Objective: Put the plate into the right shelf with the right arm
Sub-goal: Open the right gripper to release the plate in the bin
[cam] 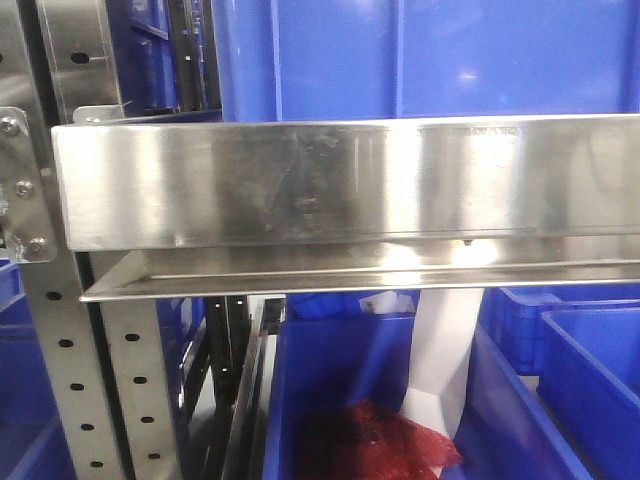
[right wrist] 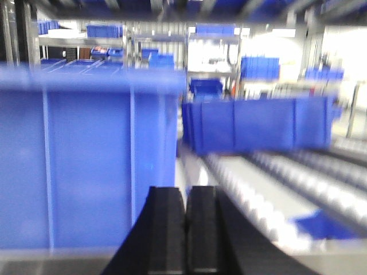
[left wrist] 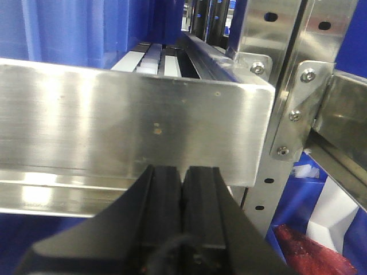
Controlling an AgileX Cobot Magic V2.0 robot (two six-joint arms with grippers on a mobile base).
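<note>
The plate does not appear in any of the three views, so which way it lies from either tool cannot be read here, and neither can its orientation.

The right tool point(right wrist: 184, 229) sits at the bottom centre of the right wrist view with its two black fingers pressed together and nothing between them. It faces into the right shelf point(cam: 300, 185). A large blue bin point(right wrist: 86, 160) fills the left half of that frame, and a roller track point(right wrist: 269, 195) runs away toward the lower right. This view is blurred, so finer detail is lost.

The left tool point(left wrist: 183, 212) is also closed and empty, at the bottom centre of its view, close before the steel ledge front.

The front view shows the ledge across the middle, and below it another blue bin point(cam: 330, 400) holding a red mesh bag point(cam: 375, 440).

Judged from this, the right arm points at the shelf but carries no plate, so the placing cannot yet proceed.
</note>
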